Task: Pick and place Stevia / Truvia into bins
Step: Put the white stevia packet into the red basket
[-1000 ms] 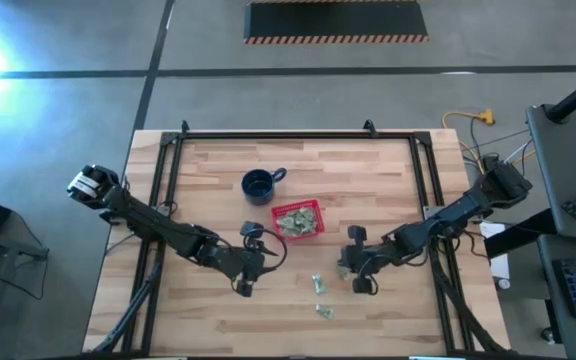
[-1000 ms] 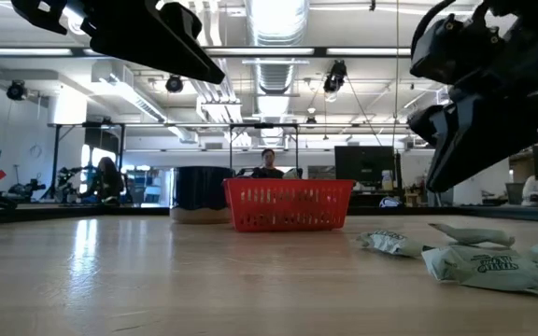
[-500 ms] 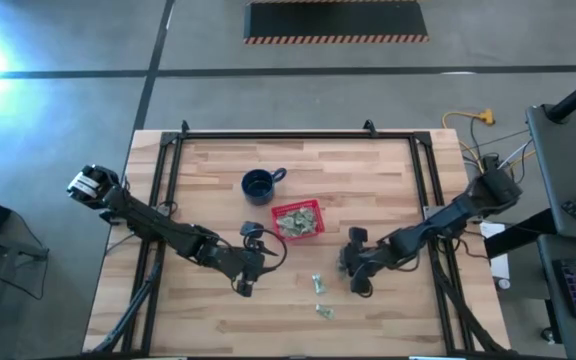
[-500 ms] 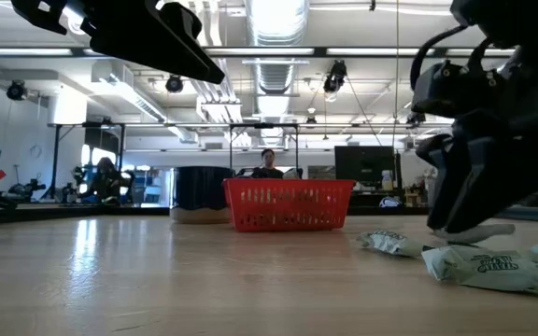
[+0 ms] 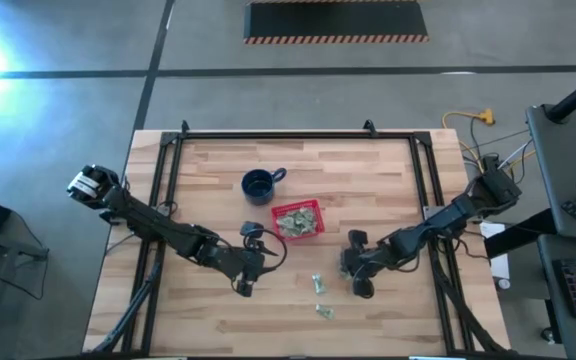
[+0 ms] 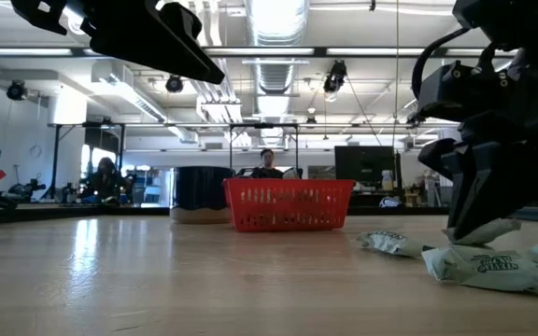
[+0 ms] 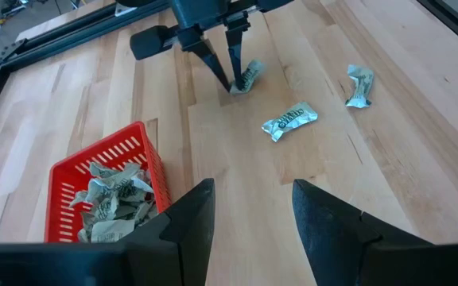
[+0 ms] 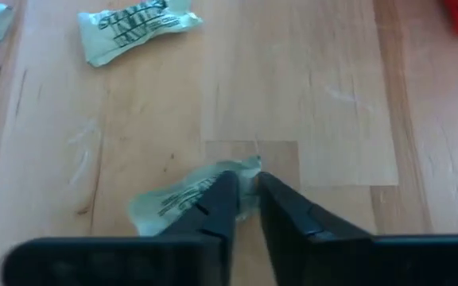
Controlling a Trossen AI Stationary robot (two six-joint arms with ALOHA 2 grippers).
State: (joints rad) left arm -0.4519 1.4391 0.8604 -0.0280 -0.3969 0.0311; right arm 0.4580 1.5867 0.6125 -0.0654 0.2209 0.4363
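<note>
My right fingers are pinching down on one Stevia sachet lying flat on the tabletop, the two tips nearly together with the packet's edge caught between them. My right gripper is reaching down to the right of the red basket and a little nearer than it. Two more sachets are lying loose on the wood just to the left of this one: one close by and another nearer the front edge. My left fingers are standing well apart and gripping nothing, and my left gripper is hovering to the near left of the basket. The basket is sitting mid-table, apart from both arms, with a heap of crumpled sachets inside it. A dark blue mug is standing just beyond it on the far left.
</note>
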